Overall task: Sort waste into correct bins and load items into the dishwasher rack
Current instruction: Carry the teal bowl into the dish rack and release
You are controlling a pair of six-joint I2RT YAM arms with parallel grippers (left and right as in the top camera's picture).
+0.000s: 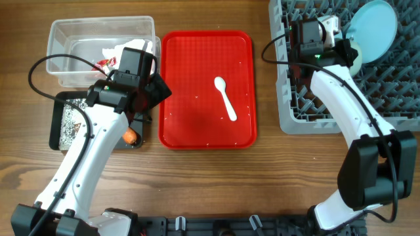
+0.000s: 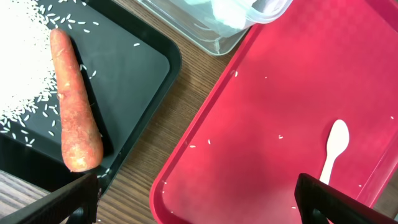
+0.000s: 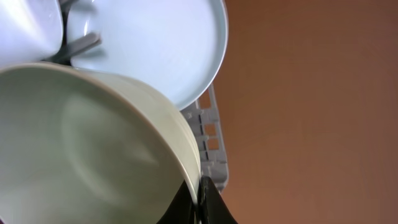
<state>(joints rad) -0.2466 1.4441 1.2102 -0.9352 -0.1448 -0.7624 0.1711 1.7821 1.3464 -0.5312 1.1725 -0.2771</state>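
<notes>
As right end effector (image 3: 200,190) clamps mint bowl (image 3: 81,143), spoon (image 1: 225,98) on red tray (image 1: 190,118).

The red tray (image 1: 190,78) is plastic with a fine grid texture and a dull sheen, the white spoon (image 1: 226,98) lying on it is smooth plastic, and the table (image 1: 216,183) under it is matt wood with a plain grain. On one side of the red tray, the clear tub (image 1: 72,33) is glossy see-through plastic. The black tray (image 2: 134,74) there is smooth matt plastic dusted with white grains, and it holds a carrot piece (image 2: 73,106) with dull, faintly ridged skin. On the red tray's other side the rack (image 1: 295,115) is matt grey moulded plastic, and the light blue plate (image 3: 155,50) and mint green bowl (image 3: 87,149) are smooth with a soft gloss.
</notes>
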